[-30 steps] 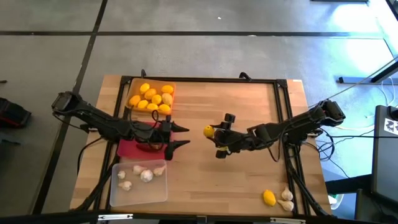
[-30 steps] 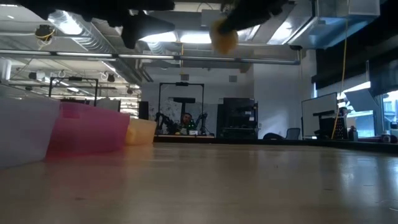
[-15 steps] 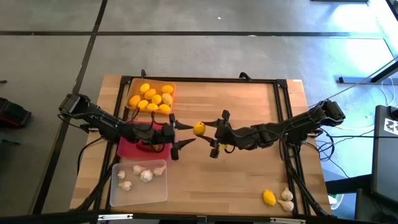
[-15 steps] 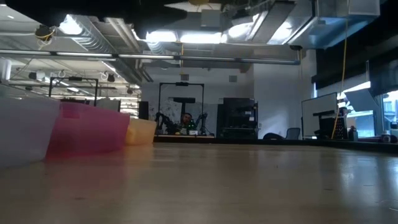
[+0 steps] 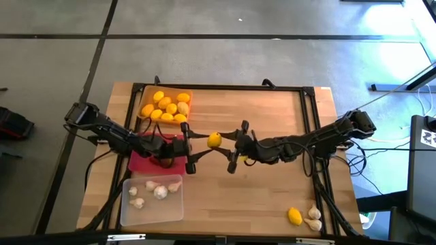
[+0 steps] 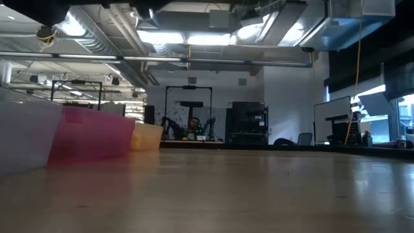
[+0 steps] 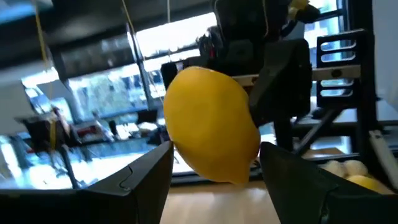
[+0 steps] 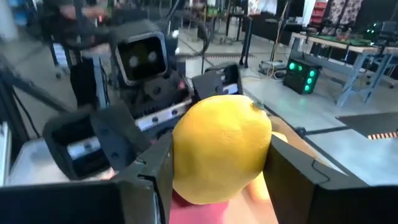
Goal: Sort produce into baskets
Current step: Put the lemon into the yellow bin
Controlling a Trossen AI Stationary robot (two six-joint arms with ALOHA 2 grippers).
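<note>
The right gripper [image 5: 233, 146] grasps a lemon [image 5: 214, 140] between its two fingers [image 8: 298, 177], above the middle of the table [image 5: 259, 109]. The left gripper [image 5: 193, 148] faces it with fingers [image 7: 143, 180] spread apart, the lemon sitting in the gap between them; whether they touch it cannot be told. The red-pink basket [image 5: 139, 163] lies just behind the left fingers.

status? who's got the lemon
Right gripper shut on lemon, mid-table, raised. Left gripper open, fingers either side of it, by the red basket. Handover looks under way. Only the lemon between them.
</note>
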